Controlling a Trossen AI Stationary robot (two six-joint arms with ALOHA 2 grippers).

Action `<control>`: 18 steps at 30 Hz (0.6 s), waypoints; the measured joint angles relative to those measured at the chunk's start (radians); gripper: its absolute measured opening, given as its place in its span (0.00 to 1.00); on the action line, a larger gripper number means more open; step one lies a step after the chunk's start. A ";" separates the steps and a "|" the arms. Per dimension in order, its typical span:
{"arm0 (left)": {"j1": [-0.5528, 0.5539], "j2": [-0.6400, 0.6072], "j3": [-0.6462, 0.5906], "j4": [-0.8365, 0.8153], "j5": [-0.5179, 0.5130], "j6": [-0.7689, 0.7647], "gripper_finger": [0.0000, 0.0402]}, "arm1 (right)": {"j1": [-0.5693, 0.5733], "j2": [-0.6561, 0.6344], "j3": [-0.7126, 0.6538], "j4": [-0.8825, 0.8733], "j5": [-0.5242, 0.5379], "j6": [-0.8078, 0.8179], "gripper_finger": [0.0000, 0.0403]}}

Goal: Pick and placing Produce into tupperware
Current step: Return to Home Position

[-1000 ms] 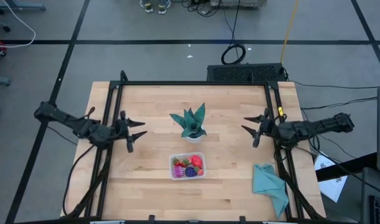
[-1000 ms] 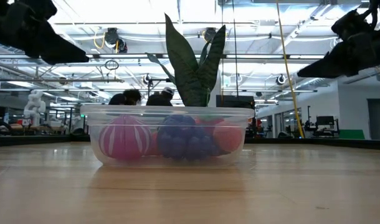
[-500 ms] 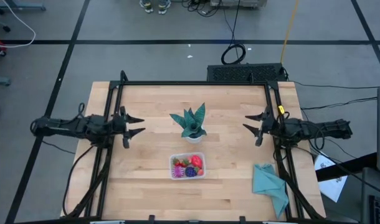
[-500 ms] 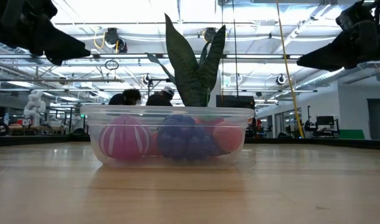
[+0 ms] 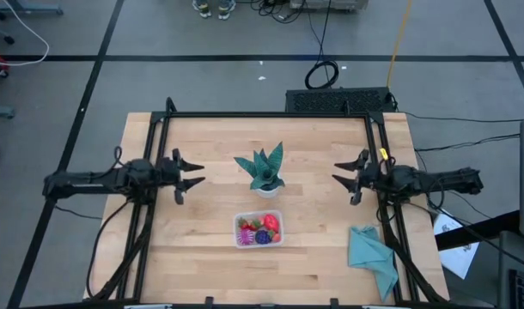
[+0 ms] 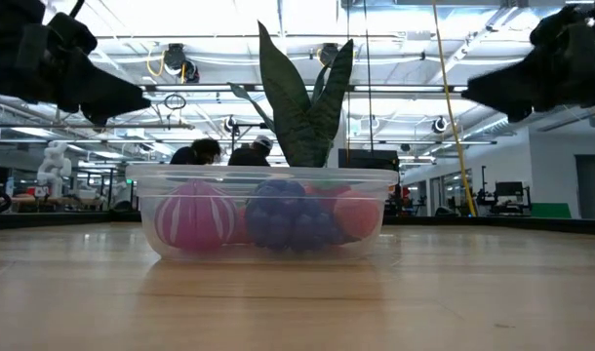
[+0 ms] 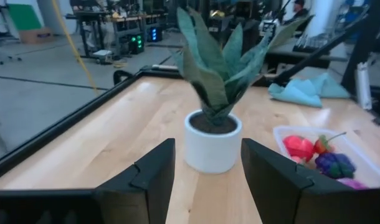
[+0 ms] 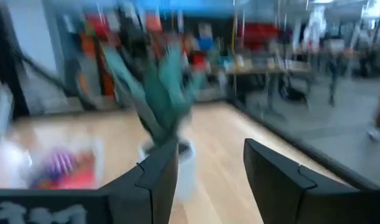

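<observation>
The Produce [image 5: 260,230] sits in the tupperware [image 5: 258,214], low between the left gripper [image 5: 191,173] and the right gripper [image 5: 344,175] and well apart from each. Both grippers hang empty with jaws apart above the bench [image 5: 313,257], the plant [image 5: 264,167] between them. Picking looks done; only parking the arms remains.

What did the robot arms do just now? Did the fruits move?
Both arms swung a little and now lie straighter across the table's sides. The left gripper and right gripper stayed open and empty. Nothing was grabbed or dropped. The produce in the tupperware, the plant and the teal cloth stayed put.
</observation>
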 joint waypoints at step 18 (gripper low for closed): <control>0.150 0.001 0.000 0.002 0.251 0.025 0.46 | -0.193 0.113 -0.052 0.059 -0.308 0.046 0.42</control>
